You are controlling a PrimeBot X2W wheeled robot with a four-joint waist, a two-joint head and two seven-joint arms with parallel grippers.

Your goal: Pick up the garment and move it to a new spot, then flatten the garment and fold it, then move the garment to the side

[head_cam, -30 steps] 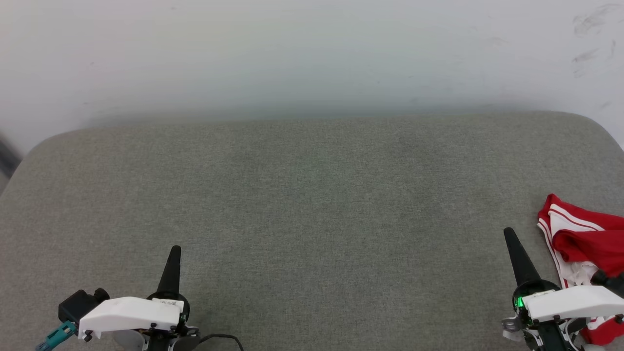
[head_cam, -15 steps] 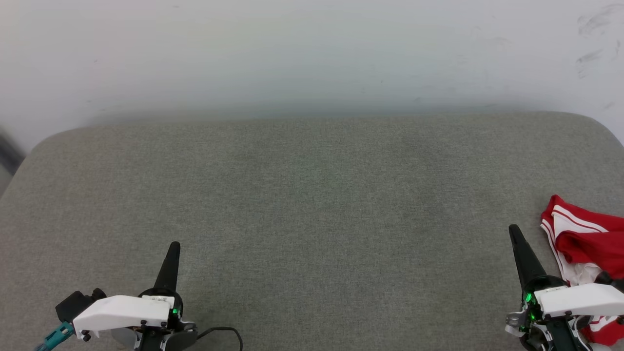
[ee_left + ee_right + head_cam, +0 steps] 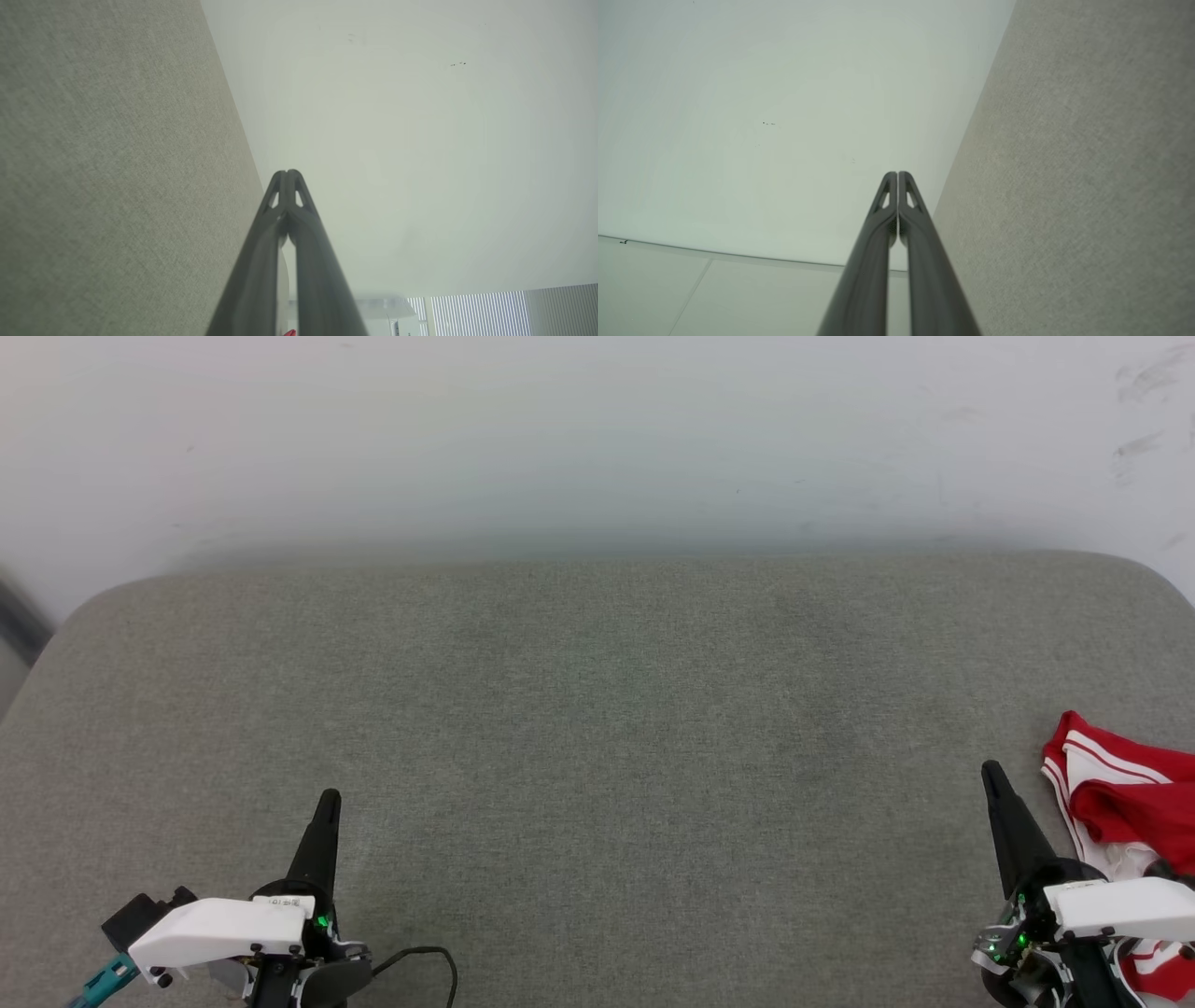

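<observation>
The garment (image 3: 1125, 798) is at the far right edge of the head view, lower-right part of the frame, partly cut by the frame edge. It lies on the grey pad (image 3: 597, 756): red cloth lumped over a white panel w/ thin red stripes. It looks bunched, not a flat neat stack, tho you can't see the whole piece. No finger tip is on it.

R gripper (image 3: 991, 777) is lower right, its tip just left of the garment and apart from it. Its white wrist housing (image 3: 1120, 907) overlaps the cloth in the pic, so contact there can't be told. In the R wrist view the two fingers are pressed together tip to tip w/ nothing between.

L gripper (image 3: 327, 801) is lower left, well apart from the garment. In the L wrist view its fingers are likewise pinched together and empty.

Progress needs care on your end. The garment sits off at the side, not mid pad, and that fits 2 stages:
- cloth lying at its pickup spot
- cloth set aside after the fold

The lumpy look leans to the former IMO, but the cut-off view doesn't settle it. Safe to log: garment on the pad at right, not held, not spread flat in what shows, both claws closed and empty.
</observation>
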